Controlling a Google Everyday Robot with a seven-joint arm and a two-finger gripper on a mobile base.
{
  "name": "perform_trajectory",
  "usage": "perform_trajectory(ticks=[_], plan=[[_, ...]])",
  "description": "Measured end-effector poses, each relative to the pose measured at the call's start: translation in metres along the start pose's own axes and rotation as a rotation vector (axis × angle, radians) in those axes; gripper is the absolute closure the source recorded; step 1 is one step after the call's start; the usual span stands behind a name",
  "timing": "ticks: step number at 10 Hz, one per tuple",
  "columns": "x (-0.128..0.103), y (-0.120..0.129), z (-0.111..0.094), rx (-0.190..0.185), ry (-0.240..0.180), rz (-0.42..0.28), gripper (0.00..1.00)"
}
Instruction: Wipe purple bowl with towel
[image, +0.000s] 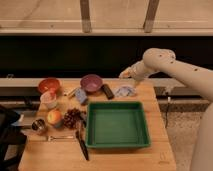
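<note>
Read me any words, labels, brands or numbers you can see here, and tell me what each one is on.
None can be read: no writing shows on the purple bowl, the towel, the green tray or the table.
The gripper, in the air near the towel, shows no label either.
</note>
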Motion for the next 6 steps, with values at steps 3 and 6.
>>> perform_trajectory(ticks=[3,6], plan=[[-0.001,-0.006,0.015,0.031,-0.067,-0.058,0.35],[-0.013,-0.005,0.035,0.058,-0.066,-0.117,0.35]])
